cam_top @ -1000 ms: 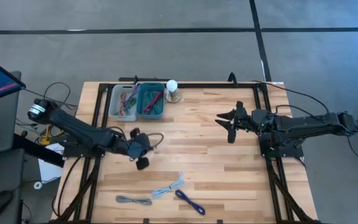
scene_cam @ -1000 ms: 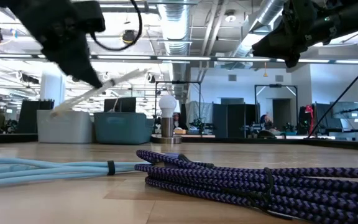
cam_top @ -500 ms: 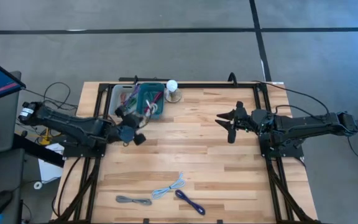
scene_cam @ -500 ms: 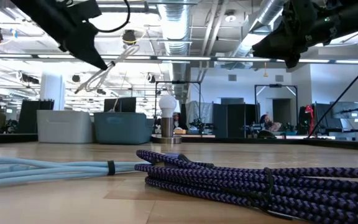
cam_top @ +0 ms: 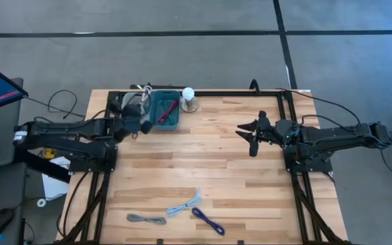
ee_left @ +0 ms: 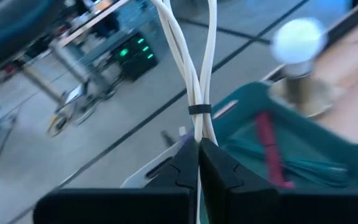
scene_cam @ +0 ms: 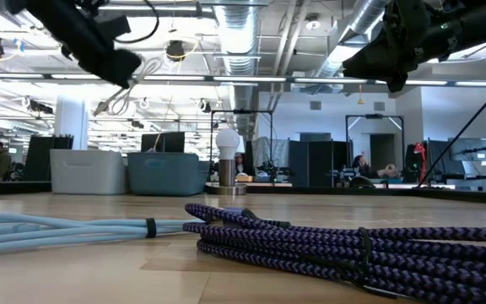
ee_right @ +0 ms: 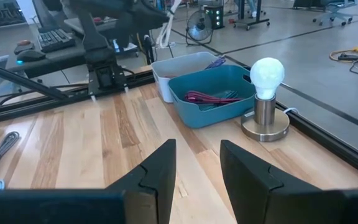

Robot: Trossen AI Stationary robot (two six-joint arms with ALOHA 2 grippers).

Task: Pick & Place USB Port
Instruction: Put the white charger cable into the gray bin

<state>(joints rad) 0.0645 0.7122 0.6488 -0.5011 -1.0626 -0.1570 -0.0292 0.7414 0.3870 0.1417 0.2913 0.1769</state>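
My left gripper (cam_top: 140, 113) is shut on a white USB cable bundle (ee_left: 199, 74) bound with a black tie (ee_left: 199, 110). It hovers above the white bin (cam_top: 126, 109), beside the teal bin (cam_top: 167, 110) that holds a red cable (ee_left: 267, 146). In the low view the white cable (scene_cam: 127, 91) dangles below that gripper (scene_cam: 115, 66). My right gripper (cam_top: 250, 133) waits open over the table's right half, with nothing between its fingers (ee_right: 151, 171). Grey (cam_top: 145, 219), light blue (cam_top: 184, 204) and purple (cam_top: 208, 220) cables lie on the table near its front edge. My left gripper pinches the white cable bundle between its two fingertips (ee_left: 185, 163), just below the black tie (ee_left: 199, 118). The cable's strands run on past the fingertips, in line with the fingers. The bundle is lifted clear of the table and bins, and its loops hang slack.
A lamp with a round white bulb (cam_top: 189, 94) stands just right of the teal bin at the far edge. A black frame rail (cam_top: 237, 93) runs along the table's far side. Bare wood lies between the two arms (cam_top: 203, 150).
My left gripper has swung from the middle of the table's left half toward the far edge, rising and tipping from a downward slant to nearly level. It has stayed shut. The white cable has travelled with it and now hangs above the bins.
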